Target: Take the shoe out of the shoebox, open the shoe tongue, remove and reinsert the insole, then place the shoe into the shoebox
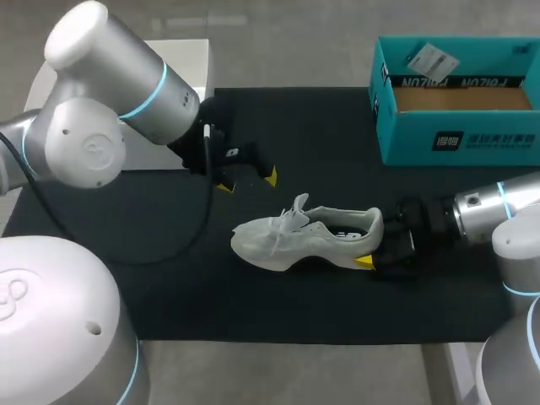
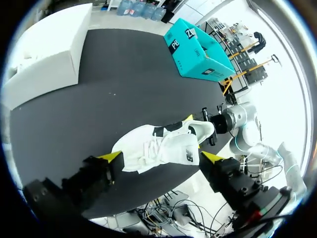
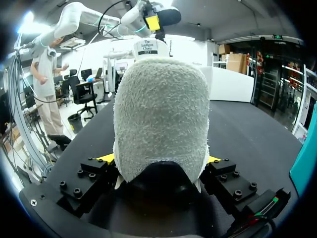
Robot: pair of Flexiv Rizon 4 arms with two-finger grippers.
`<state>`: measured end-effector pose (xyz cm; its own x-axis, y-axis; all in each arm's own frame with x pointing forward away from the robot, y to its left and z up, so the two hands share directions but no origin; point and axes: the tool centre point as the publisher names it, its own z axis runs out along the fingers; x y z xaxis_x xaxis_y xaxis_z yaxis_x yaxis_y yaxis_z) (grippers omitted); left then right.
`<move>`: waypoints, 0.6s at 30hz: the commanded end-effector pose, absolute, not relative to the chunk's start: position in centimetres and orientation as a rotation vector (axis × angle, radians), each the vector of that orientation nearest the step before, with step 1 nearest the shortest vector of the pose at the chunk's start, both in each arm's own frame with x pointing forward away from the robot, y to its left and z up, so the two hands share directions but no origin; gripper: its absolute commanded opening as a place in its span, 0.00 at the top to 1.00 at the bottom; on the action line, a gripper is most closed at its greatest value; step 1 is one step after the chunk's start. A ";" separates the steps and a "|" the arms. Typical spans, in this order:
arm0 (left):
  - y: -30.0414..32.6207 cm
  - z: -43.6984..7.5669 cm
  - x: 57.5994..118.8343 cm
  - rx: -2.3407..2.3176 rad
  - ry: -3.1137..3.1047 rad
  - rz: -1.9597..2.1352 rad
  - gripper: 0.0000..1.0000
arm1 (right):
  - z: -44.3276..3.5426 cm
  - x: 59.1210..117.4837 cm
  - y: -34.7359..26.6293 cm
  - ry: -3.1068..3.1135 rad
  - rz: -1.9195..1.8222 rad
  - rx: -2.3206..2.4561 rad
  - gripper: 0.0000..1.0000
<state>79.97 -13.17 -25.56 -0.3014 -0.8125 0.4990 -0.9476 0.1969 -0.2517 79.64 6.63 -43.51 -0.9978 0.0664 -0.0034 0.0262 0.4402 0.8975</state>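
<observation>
A pale grey-white shoe [image 1: 295, 240] stands on its sole on the black mat [image 1: 321, 143], toe toward my left, laces and tongue up. My right gripper [image 1: 376, 243] comes in from the right and is shut on the shoe's heel. In the right wrist view the fuzzy heel [image 3: 161, 109] fills the space between its fingers [image 3: 105, 158]. My left gripper [image 1: 246, 180] hangs open above the mat, behind and left of the shoe, not touching it. In the left wrist view the shoe [image 2: 163, 146] lies below the wide-open left gripper [image 2: 162, 157]. The teal shoebox [image 1: 456, 135] stands open at the back right.
A white box [image 1: 181, 55] sits at the back left beside the mat, also seen in the left wrist view [image 2: 44, 54]. The shoebox [image 2: 195, 54] holds a paper tag [image 1: 432, 61] near its far wall. Bare mat lies between shoe and shoebox.
</observation>
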 end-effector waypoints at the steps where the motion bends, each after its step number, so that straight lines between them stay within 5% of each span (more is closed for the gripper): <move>1: -14.7 -23.6 81.0 0.378 -2.678 0.646 0.00 | -43.8 79.7 6.8 2.634 1.637 0.086 1.00; 18: -19.5 -19.6 82.5 -0.368 -2.955 0.089 0.00 | -43.8 79.7 6.8 2.634 1.637 0.086 1.00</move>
<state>81.55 -18.88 -19.86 -0.7761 -0.5077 0.3740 -0.6290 0.6651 -0.4026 79.64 6.63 -43.51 -0.9978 0.0664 -0.0034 0.0262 0.4401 0.8975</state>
